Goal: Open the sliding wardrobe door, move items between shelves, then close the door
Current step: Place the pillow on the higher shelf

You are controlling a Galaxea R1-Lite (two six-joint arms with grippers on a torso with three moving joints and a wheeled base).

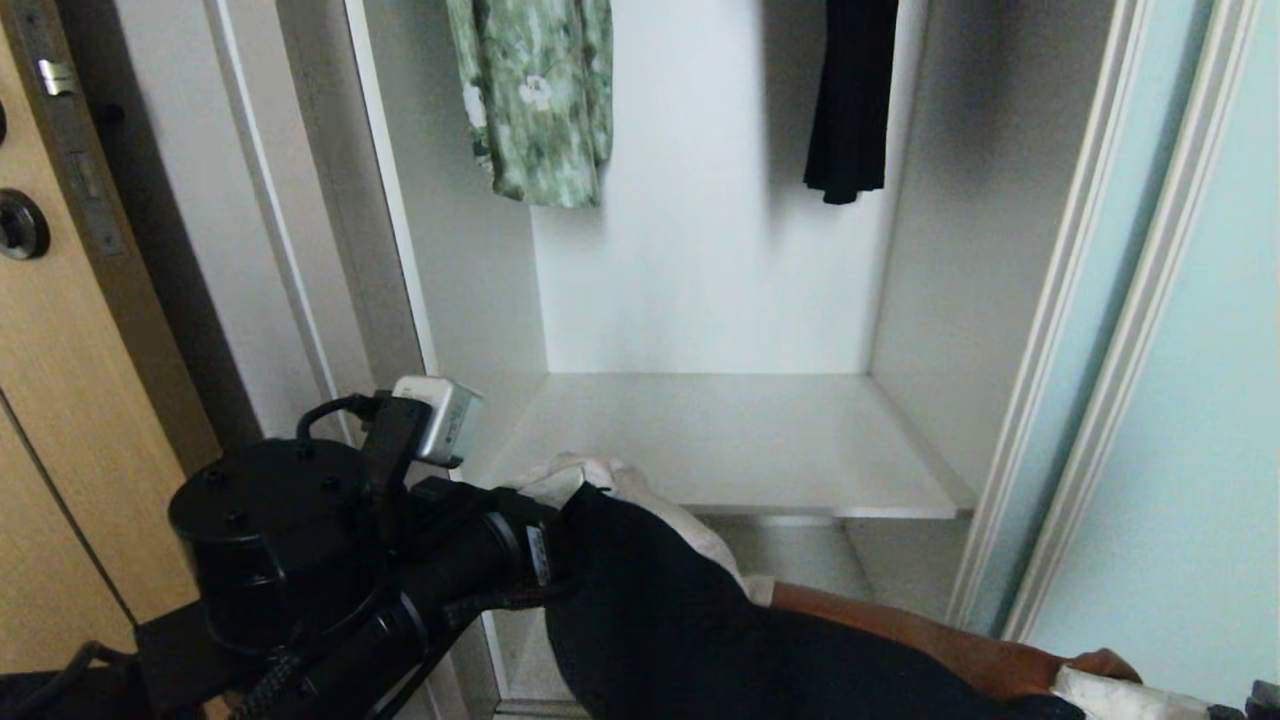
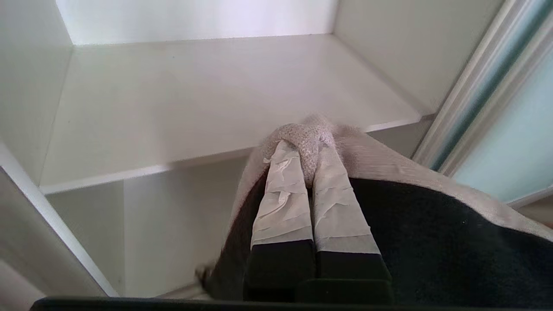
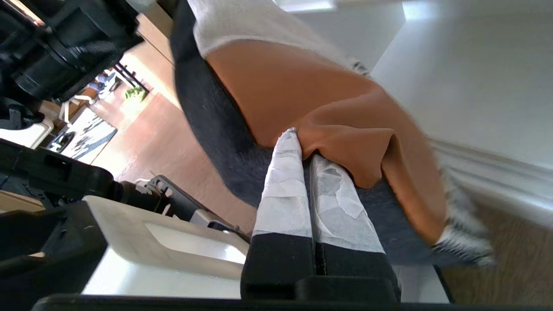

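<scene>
Before the smooth white shelf's (image 1: 730, 440) front edge, both grippers carry the soft clothes bundle (image 1: 680, 620): left gripper (image 2: 307, 149) jaws pinch nubby cream knit, right gripper (image 3: 302, 149) jaws pinch rust-orange fabric.

Left pincer (image 2: 309, 149) and right pincer (image 3: 302, 144) both clamped tight, arms low, wide apart.

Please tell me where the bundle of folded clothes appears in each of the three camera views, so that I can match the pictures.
Head view: the bundle of folded clothes fills the bottom centre, below the white shelf.
Left wrist view: its white and black end is pinched by the left gripper, before the same shelf.
Right wrist view: its orange and black part is pinched by the right gripper.
Shared landmark: the bundle's black cloth.
</scene>
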